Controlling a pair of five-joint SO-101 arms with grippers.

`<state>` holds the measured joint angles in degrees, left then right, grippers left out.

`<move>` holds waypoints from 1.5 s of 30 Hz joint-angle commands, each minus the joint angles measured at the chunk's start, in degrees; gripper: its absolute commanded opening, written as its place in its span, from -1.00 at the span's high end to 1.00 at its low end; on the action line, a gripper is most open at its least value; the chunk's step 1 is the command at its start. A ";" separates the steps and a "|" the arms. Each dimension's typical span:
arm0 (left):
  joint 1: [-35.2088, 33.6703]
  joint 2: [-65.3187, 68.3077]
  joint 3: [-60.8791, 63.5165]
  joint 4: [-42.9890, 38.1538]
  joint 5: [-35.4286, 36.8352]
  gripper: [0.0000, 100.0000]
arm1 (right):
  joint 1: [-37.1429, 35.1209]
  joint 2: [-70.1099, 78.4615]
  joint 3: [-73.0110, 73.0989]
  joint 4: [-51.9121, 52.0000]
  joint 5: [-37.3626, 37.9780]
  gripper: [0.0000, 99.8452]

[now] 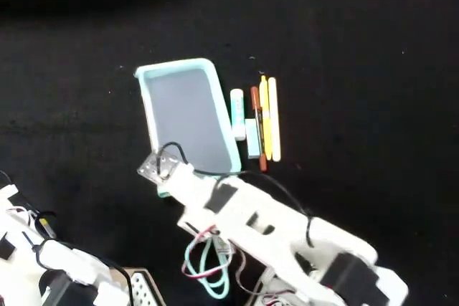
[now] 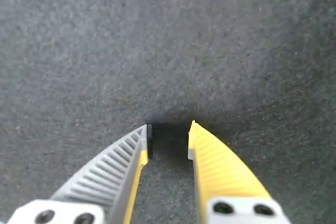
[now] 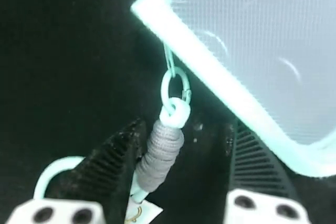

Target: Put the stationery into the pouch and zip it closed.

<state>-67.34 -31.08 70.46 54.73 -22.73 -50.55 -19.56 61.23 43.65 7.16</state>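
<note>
Right gripper [image 3: 185,129]: jaws apart, straddling the grey zip pull [image 3: 164,148] at the near-left corner of the mint pouch [image 1: 188,116], mid-table. Pens [image 1: 265,120] lie just right of the pouch, outside it. Suggest closing squarely on the cord below the ring, then pulling along the zip line. Left gripper [image 2: 169,132]: slightly apart over bare cloth [image 2: 157,35].

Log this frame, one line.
right claw open, straddling zipper pull at pouch corner | left claw open over table | stationery lying beside pouch
</note>
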 commanded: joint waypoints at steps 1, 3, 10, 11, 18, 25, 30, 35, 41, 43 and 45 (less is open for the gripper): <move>1.45 0.70 1.54 -0.88 -0.44 0.70 | 0.62 4.88 -6.20 -0.97 -0.09 0.67; 1.80 0.70 1.54 -0.88 -0.53 0.70 | 0.70 8.48 -8.13 -1.05 0.00 0.92; 16.31 0.62 -1.45 -1.14 -3.69 0.70 | 1.05 9.71 -11.91 -0.88 2.29 0.98; 18.95 0.62 -2.51 -2.11 -4.04 0.70 | 1.05 8.66 -12.09 -0.88 3.87 0.98; 34.42 0.62 -8.31 -6.15 -2.90 0.70 | 1.67 -0.66 -11.82 -0.97 8.97 0.98; 45.32 0.62 -9.27 -6.24 6.95 0.70 | 6.51 -8.57 -8.66 -9.32 8.88 0.98; 50.15 0.62 -7.78 -6.51 7.74 0.70 | 9.23 -9.01 -5.67 -12.31 8.97 0.98; 57.10 0.53 -7.87 -6.51 9.32 0.62 | 11.60 -9.01 -4.18 -14.86 8.88 0.98; 60.70 0.53 -10.24 -6.15 13.01 0.49 | 11.60 -9.01 -4.09 -14.86 8.88 0.98; 60.79 0.53 -11.30 -6.15 14.68 0.49 | 11.60 -9.01 -4.09 -14.86 8.88 0.98; 60.79 0.53 -12.62 -6.07 14.95 0.49 | 11.60 -9.01 -4.09 -14.86 8.88 0.98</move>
<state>-7.12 -30.11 61.67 48.92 -9.10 -40.00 -26.68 57.36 30.02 15.60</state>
